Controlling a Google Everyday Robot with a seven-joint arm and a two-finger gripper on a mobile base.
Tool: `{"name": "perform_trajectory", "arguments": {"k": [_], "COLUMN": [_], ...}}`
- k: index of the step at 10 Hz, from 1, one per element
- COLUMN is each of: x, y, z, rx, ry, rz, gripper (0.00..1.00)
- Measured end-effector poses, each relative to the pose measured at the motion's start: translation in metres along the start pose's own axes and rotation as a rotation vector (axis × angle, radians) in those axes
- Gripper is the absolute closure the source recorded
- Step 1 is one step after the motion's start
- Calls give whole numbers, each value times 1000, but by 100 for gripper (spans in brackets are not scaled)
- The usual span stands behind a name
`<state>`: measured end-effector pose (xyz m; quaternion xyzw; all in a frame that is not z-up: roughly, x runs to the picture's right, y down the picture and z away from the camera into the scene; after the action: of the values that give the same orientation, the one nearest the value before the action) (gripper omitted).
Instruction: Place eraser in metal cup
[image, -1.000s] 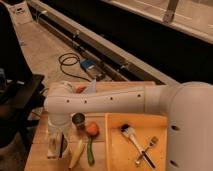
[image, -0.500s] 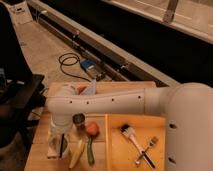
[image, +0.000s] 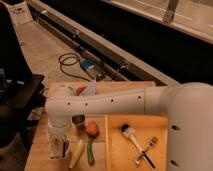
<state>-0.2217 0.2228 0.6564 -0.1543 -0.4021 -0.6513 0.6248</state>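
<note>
The metal cup (image: 78, 121), small and grey with a dark inside, stands on the wooden table (image: 42, 155), just under my white arm. My gripper (image: 57, 148) hangs down at the table's left front, left of the cup and below it in the view. A pale shape sits at the gripper's tip. I cannot tell whether it is the eraser. No eraser shows elsewhere on the table.
An orange-red round thing (image: 92, 129) lies right of the cup. A yellow banana-like piece (image: 76, 153) and a green piece (image: 90, 151) lie in front. A yellow tray (image: 115, 155) holds a brush (image: 129, 134) and a fork (image: 148, 150). A cable (image: 70, 64) lies on the floor behind.
The arm and gripper stay in nearly the same place by the cup. Nothing on the table has visibly moved.
</note>
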Motion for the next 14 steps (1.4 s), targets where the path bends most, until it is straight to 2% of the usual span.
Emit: {"name": "perform_trajectory", "arguments": {"k": [3,5,7,9,10,12,14], "x": [1,10,40,68,88,108,118], "y": [-7,-4,12,22,28,40,62], "z": [-35,-65,-87,-99,-100,-94,-73], "rx": [-5,-32,-58,-75,-79,-88,-80], "ry": [68,115,149,163,162,152,124], "rz": [-12,-12,9,29,45,74,122], "gripper": [100,100,100,100,100,100,100]}}
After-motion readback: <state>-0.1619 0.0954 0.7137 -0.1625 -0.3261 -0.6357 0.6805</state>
